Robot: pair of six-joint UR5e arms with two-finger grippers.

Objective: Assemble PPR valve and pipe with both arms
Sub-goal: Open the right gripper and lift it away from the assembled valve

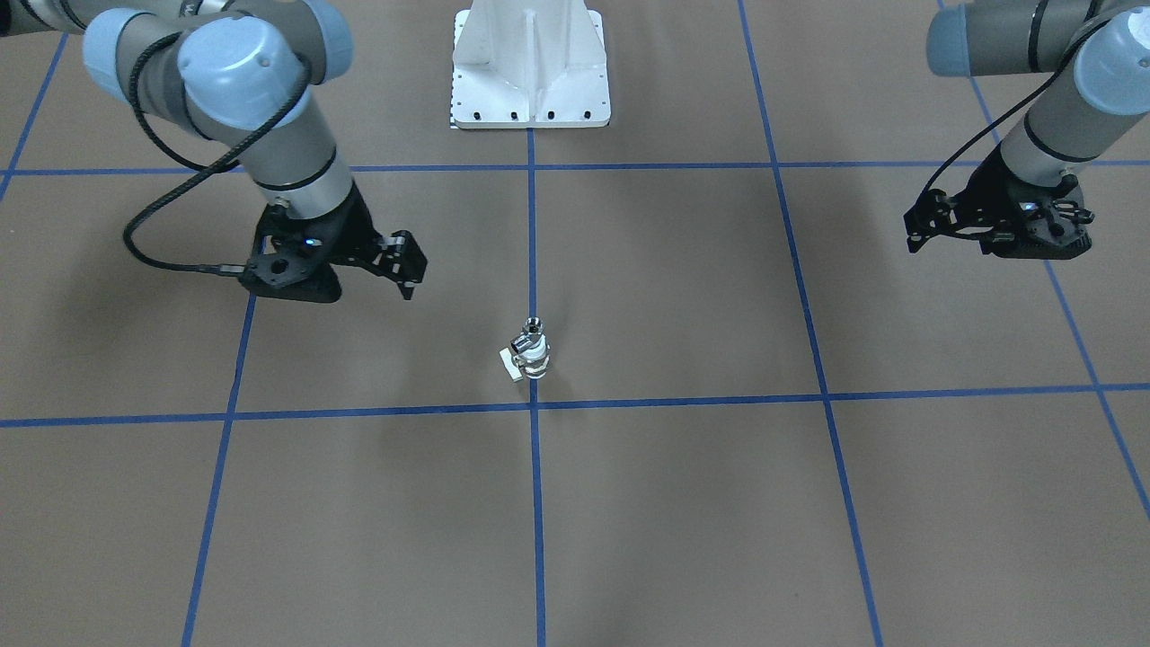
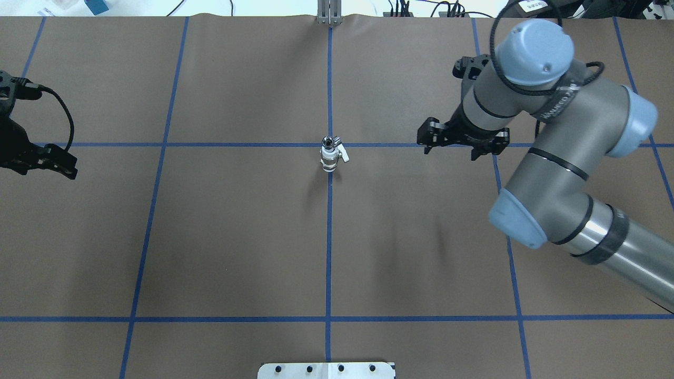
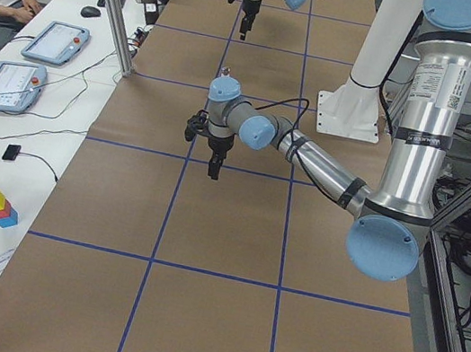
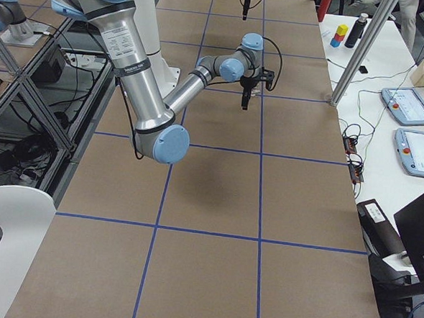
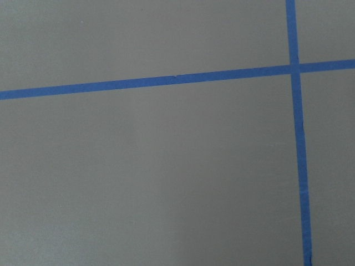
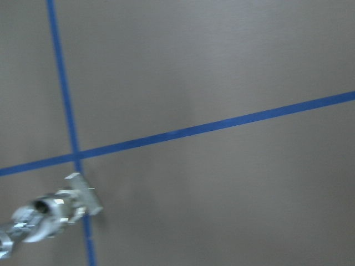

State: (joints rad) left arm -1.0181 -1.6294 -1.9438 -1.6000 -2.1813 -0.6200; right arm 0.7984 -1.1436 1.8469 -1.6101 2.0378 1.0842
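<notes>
- Front view: PPR valve (image 1: pixel 534 359) stands upright on the table (image 1: pixel 683 503), on the centre blue tape line (image 1: pixel 536 503) just robot-side of a tape crossing. The pipe (image 1: pixel 532 331) sits on top of it, touching, open socket up. Valve's pale handle (image 1: pixel 510 366) sticks out to view-left. Right gripper (image 1: pixel 334 270) hangs view-left of the stack, well apart, jaws spread, nothing in them. Left gripper (image 1: pixel 997 235) is far off view-right, also spread w/ nothing held. White pedestal base (image 1: pixel 530 81) at top centre.
- Overhead: stack at mid-table on the centre line, valve (image 2: pixel 329 159) below, pipe (image 2: pixel 328 141) above. Right gripper (image 2: pixel 457 141) is beside it to view-right, apart, fingers (image 2: pixel 427 136) wide. Left gripper (image 2: pixel 31 155) is at the view's left edge, partly cut off.
- Left-side view: near arm's (left) gripper (image 3: pixel 216 159) points down over bare table. Stack is only a tiny speck (image 3: pixel 226 72) farther along, too small for detail.
- Right-side view: near arm's (right) gripper (image 4: pixel 246 96) points down. Can't make out the stack here.
- Left wrist cam: only brown table and two crossing tape lines.
- Right wrist cam: stack blurry in the bottom-left corner, by a tape crossing, handle (image 6: pixel 83 194) and dark socket mouth (image 6: pixel 40 206) visible.
</notes>
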